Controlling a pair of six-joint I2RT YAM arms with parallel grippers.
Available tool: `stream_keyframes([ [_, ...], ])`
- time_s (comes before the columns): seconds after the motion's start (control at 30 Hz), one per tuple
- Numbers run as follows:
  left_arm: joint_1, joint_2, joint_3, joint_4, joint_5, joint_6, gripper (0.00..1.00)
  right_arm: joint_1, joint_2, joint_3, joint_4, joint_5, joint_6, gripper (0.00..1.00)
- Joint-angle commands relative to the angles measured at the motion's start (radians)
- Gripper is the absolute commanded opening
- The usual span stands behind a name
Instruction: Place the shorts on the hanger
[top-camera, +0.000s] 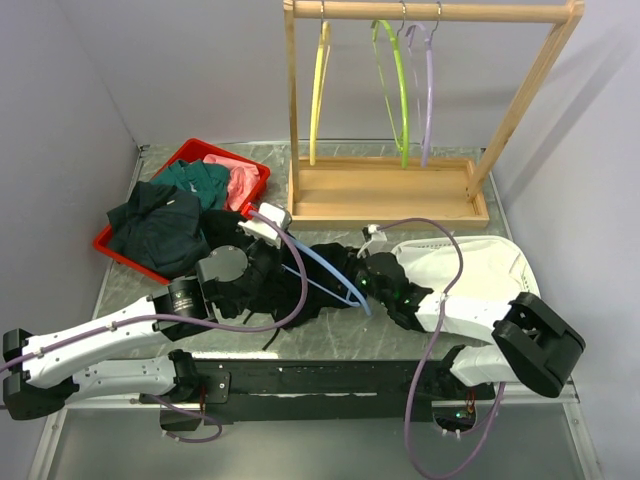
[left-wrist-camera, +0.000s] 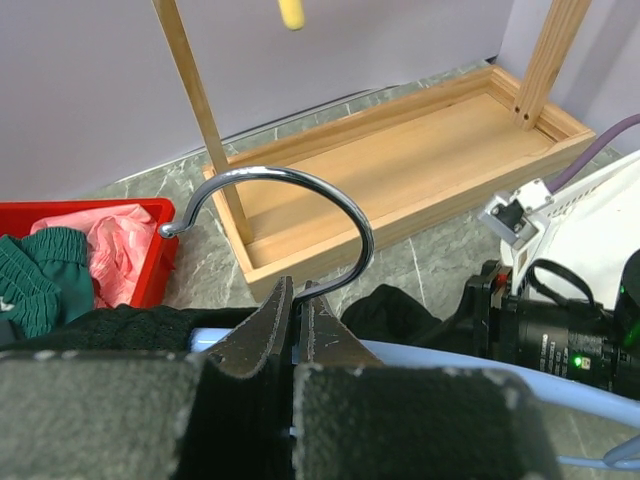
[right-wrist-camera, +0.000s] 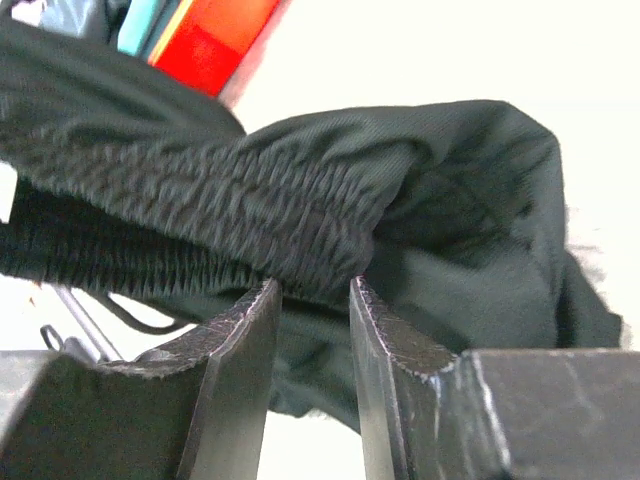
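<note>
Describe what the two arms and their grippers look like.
The left arm and right arm have white links, black joints and a looping purple cable. The left gripper and right gripper carry flat black fingers with scuffed edges.

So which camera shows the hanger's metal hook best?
Left wrist: the whole metal hook arcs clearly above the shut left gripper. Top external shows the light-blue hanger, its hook indistinct. Right wrist shows just the black shorts.

I count four hangers: a yellow hanger (top-camera: 318, 90), green hanger (top-camera: 399, 95), lilac hanger (top-camera: 429, 100) and light-blue hanger (top-camera: 320, 263). One wooden rack (top-camera: 380, 213), one red tray (top-camera: 193, 147), one pair of shorts (top-camera: 268, 288) outside the tray.
</note>
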Motion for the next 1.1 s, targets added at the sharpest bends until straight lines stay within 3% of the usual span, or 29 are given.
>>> stream_keyframes([
  [0.0, 0.007, -0.013, 0.072, 0.024, 0.009, 0.017, 0.01, 0.004, -0.003, 0.024, 0.094, 0.094, 0.022, 0.42],
  [0.3, 0.008, -0.012, 0.083, 0.007, 0.026, -0.034, 0.01, 0.004, 0.144, 0.087, 0.143, 0.072, 0.041, 0.41],
  [0.53, 0.01, -0.002, 0.086, 0.025, -0.008, -0.07, 0.01, 0.003, 0.132, 0.07, 0.16, 0.135, 0.039, 0.42],
  [0.63, 0.01, 0.009, 0.098, 0.021, -0.006, -0.07, 0.01, 0.001, 0.147, 0.059, 0.217, 0.126, 0.041, 0.48],
  [0.8, 0.011, 0.012, 0.115, 0.021, -0.038, -0.063, 0.01, -0.001, 0.207, 0.038, 0.344, 0.097, 0.054, 0.49],
  [1.0, 0.019, -0.002, 0.115, 0.047, -0.072, -0.046, 0.01, -0.005, 0.202, 0.03, 0.364, 0.147, 0.05, 0.28],
  [1.07, 0.025, -0.009, 0.112, 0.065, -0.089, -0.029, 0.01, -0.01, 0.181, 0.021, 0.358, 0.173, 0.051, 0.12],
])
